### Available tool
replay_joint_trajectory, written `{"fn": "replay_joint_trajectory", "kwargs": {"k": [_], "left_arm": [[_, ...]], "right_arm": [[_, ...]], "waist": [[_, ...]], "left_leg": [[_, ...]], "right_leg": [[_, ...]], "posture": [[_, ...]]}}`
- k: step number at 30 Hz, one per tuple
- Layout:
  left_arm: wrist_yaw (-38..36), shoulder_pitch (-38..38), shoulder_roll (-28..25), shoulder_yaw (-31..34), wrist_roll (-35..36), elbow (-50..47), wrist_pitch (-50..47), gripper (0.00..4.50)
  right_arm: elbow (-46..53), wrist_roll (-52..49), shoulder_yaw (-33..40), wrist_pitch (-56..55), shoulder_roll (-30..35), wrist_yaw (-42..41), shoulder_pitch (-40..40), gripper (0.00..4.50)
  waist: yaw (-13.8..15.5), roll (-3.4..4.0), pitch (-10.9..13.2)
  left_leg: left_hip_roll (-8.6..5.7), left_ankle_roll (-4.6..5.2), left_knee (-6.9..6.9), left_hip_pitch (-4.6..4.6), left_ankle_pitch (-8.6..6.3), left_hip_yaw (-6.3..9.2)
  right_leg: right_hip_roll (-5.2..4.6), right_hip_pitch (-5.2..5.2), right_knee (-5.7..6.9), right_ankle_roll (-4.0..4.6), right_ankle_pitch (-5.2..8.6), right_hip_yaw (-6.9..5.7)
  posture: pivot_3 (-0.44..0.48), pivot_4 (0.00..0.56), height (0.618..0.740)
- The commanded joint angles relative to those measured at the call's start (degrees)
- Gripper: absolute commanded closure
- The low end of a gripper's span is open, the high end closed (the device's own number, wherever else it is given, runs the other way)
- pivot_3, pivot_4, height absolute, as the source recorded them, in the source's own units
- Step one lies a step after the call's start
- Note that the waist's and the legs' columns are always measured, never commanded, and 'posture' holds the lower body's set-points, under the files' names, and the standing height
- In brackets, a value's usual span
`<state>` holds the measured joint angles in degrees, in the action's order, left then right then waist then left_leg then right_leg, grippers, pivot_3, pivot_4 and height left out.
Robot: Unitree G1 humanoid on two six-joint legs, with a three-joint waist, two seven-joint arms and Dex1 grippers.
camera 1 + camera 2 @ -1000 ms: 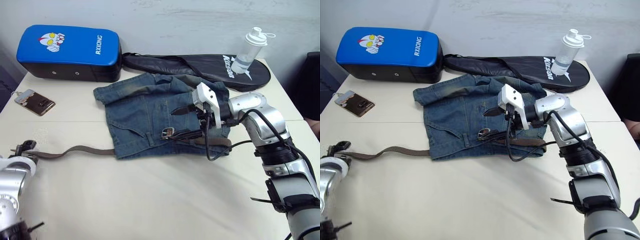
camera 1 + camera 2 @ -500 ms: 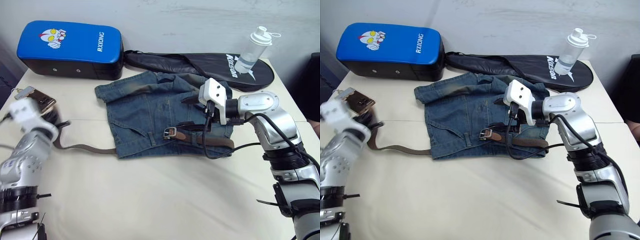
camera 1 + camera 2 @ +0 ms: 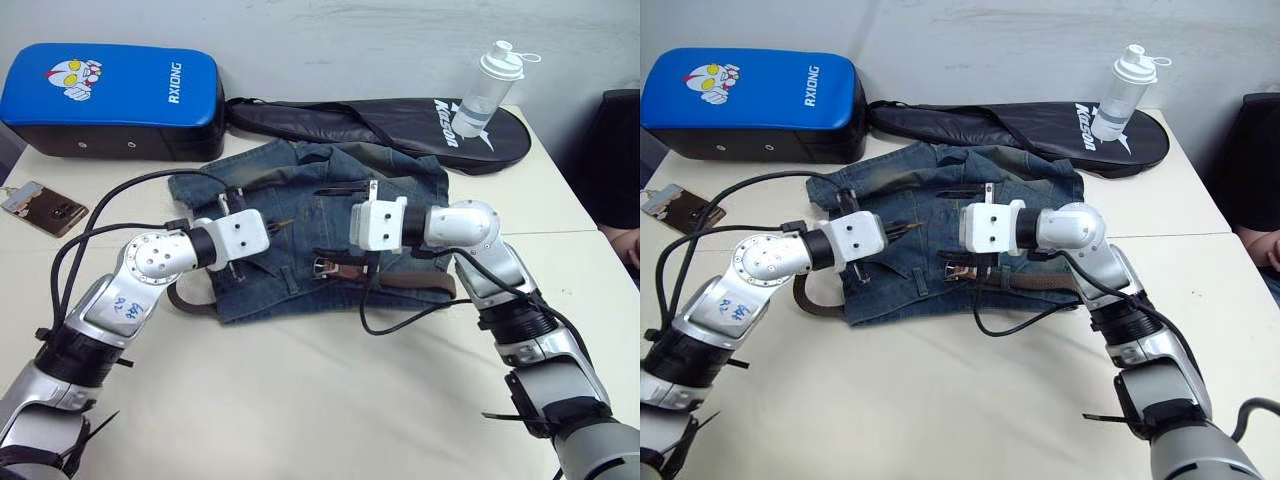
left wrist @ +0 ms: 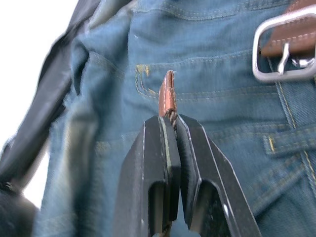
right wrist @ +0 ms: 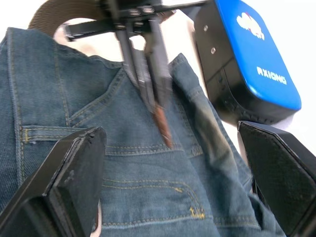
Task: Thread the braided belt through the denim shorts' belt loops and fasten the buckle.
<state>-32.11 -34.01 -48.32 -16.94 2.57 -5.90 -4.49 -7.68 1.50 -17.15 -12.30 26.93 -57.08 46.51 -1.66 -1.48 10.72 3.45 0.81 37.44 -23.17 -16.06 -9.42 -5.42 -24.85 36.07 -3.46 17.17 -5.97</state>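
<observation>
Centrally, on the pale table (image 3: 300, 400): the denim shorts (image 3: 300, 225), faded blue with yellowish wear, spread flat in the middle of the head-camera frame.

Item, the braided belt (image 3: 405, 283): dark-brown strap lying along the lower edge of the shorts, right of centre, then showing again as a loop (image 3: 185, 300) off the shorts' lower left corner. Its pointed tip (image 4: 168, 94) stands out beyond the left gripper's fingers, over the denim.

Item, the buckle (image 3: 322, 266): silver frame with prong, resting on the shorts at mid-frame, just below and left of the right gripper's white housing (in the left wrist view it sits at upper right (image 4: 284, 47), brown strap end in its frame).

Item, left gripper (image 4: 170, 121): centre-left of the head view, above the shorts' left half; fingers clenched on the belt's tip, which is pinched between the two black pads.

Item, right gripper (image 3: 985, 228): mid-frame, over the shorts' waistband area; its two black fingers (image 5: 64, 182) stand wide apart at the lower corners of the right wrist view, nothing between them, released.

Surroundings, upper frame: blue kick pad (image 3: 105, 85) at upper left; black racket bag (image 3: 390, 118) along the top centre; clear shaker bottle (image 3: 478, 90) upright on the bag's right end; a phone (image 3: 40, 205) at the left edge.
</observation>
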Motion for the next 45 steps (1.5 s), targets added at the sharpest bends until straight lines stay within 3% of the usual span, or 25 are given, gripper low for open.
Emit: {"fn": "replay_joint_trajectory", "kwargs": {"k": [1,6,7,10,15,16,21,23,25,33,36,39,40,41,45], "left_arm": [[-3.4,-1.7,1.1,0.8,-3.0,-0.9,2.9,4.42],[-6.2,-3.0,3.9,0.7,-5.7,-1.1,5.0,4.42],[-6.8,-3.2,4.3,0.6,-6.3,-1.1,5.5,4.47],[-8.4,-3.4,5.5,0.7,-7.5,-1.1,6.2,4.50],[-8.1,-1.9,9.0,3.1,-6.2,-1.2,3.5,4.50],[-8.1,-1.5,9.3,3.5,-6.2,-1.2,3.0,4.50],[-8.9,1.6,7.8,7.7,-5.4,-1.9,0.7,4.50],[-9.1,2.9,7.1,10.2,-4.2,-2.5,0.0,3.66],[-10.2,4.5,5.5,12.2,-3.6,-3.4,-0.4,3.35],[-9.4,7.4,4.4,14.1,-3.5,-5.3,-1.5,3.35],[-8.9,7.6,4.6,13.1,-4.9,-5.6,-1.6,3.21],[-9.0,7.4,4.9,12.9,-5.3,-5.2,-1.4,1.90],[-9.4,7.4,4.9,12.9,-5.3,-5.1,-1.3,1.88],[-9.7,7.4,5.0,13.0,-5.0,-5.0,-1.2,1.88],[-10.4,7.1,5.2,13.1,-4.3,-4.7,-0.5,1.88]], "right_arm": [[0.4,1.1,-0.7,-2.2,-0.8,0.9,-0.6,0.00],[-2.8,3.9,-2.1,-3.5,-3.0,2.8,0.2,0.00],[-3.7,4.6,-2.3,-3.8,-3.5,3.4,0.5,0.24],[-5.5,5.5,-2.5,-4.3,-4.7,4.6,1.0,1.28],[-6.6,5.0,-2.4,-4.0,-5.7,4.4,0.9,3.72],[-6.7,5.0,-2.4,-3.9,-5.7,4.3,0.9,3.84],[-7.1,4.7,-1.9,-3.9,-5.1,4.1,0.6,3.84],[-7.4,4.6,-1.7,-4.0,-5.0,4.0,0.8,3.84],[-8.0,4.2,-1.5,-4.0,-5.0,3.9,1.1,3.84],[-9.3,-0.6,-1.3,-3.1,-7.3,1.8,2.4,3.84],[-8.1,-4.3,-0.8,-0.2,-7.8,-0.1,2.1,2.32],[-6.9,-3.5,-0.8,-0.3,-6.6,-0.5,1.6,0.78],[-6.5,-3.2,-0.8,-0.4,-6.1,-0.7,1.4,0.33],[-5.5,-3.9,-0.3,0.4,-5.6,-1.1,1.1,0.14],[-3.3,-4.7,0.7,2.0,-4.0,-1.6,0.6,0.14]], "waist": [[0.0,0.00,0.0],[0.1,0.00,0.0],[0.0,0.00,0.0],[0.1,0.00,0.0],[0.1,0.00,0.0],[0.1,0.00,0.0],[-0.1,0.00,0.0],[-0.1,0.00,0.0],[-0.1,0.00,0.0],[0.1,0.00,0.0],[0.1,0.00,0.0],[0.0,0.00,0.0],[0.0,0.01,0.0],[0.0,0.01,0.0],[0.0,0.00,0.0]], "left_leg": [[0.00,0.03,0.08,0.00,-0.02,-0.01],[0.01,0.14,0.36,-0.01,-0.08,-0.03],[0.01,0.18,0.40,-0.01,-0.11,-0.03],[0.02,0.21,0.46,-0.03,-0.13,-0.04],[0.02,0.23,0.53,-0.03,-0.14,-0.04],[0.03,0.24,0.54,-0.03,-0.14,-0.03],[0.07,0.25,0.54,-0.03,-0.14,-0.04],[0.09,0.25,0.55,-0.02,-0.14,-0.04],[0.09,0.24,0.55,-0.02,-0.15,-0.04],[0.08,0.25,0.59,-0.02,-0.15,-0.03],[0.07,0.27,0.64,-0.02,-0.16,-0.01],[0.07,0.27,0.66,-0.02,-0.16,-0.01],[0.08,0.27,0.65,-0.02,-0.16,-0.01],[0.08,0.28,0.64,-0.02,-0.18,-0.02],[0.08,0.27,0.67,-0.01,-0.18,-0.02]], "right_leg": [[-0.01,0.00,0.04,0.00,0.00,0.02],[-0.03,0.01,0.50,0.00,0.00,0.06],[-0.03,0.01,0.51,0.00,0.00,0.07],[-0.03,0.01,0.54,0.00,0.00,0.08],[-0.03,0.02,0.62,0.00,0.00,0.09],[-0.03,0.03,0.62,0.00,0.00,0.09],[-0.03,0.01,0.64,0.00,0.00,0.11],[-0.02,0.01,0.65,0.01,0.01,0.10],[-0.03,0.01,0.66,0.01,0.01,0.12],[-0.06,0.03,0.71,0.02,0.01,0.11],[-0.09,0.08,0.73,0.01,0.01,0.10],[-0.07,0.06,0.76,0.02,0.01,0.09],[-0.07,0.06,0.76,0.02,0.01,0.09],[-0.08,0.06,0.76,0.02,0.01,0.09],[-0.08,0.05,0.78,0.02,0.01,0.10]], "posture": [[0.000,0.150,0.740],[0.000,0.150,0.740],[0.000,0.150,0.740],[0.000,0.150,0.740],[0.000,0.150,0.740],[0.000,0.150,0.740],[0.000,0.150,0.740],[0.000,0.150,0.740],[0.000,0.150,0.740],[0.000,0.150,0.740],[0.000,0.150,0.740],[0.000,0.150,0.740],[0.000,0.150,0.740],[0.000,0.150,0.740],[0.000,0.150,0.740]]}}
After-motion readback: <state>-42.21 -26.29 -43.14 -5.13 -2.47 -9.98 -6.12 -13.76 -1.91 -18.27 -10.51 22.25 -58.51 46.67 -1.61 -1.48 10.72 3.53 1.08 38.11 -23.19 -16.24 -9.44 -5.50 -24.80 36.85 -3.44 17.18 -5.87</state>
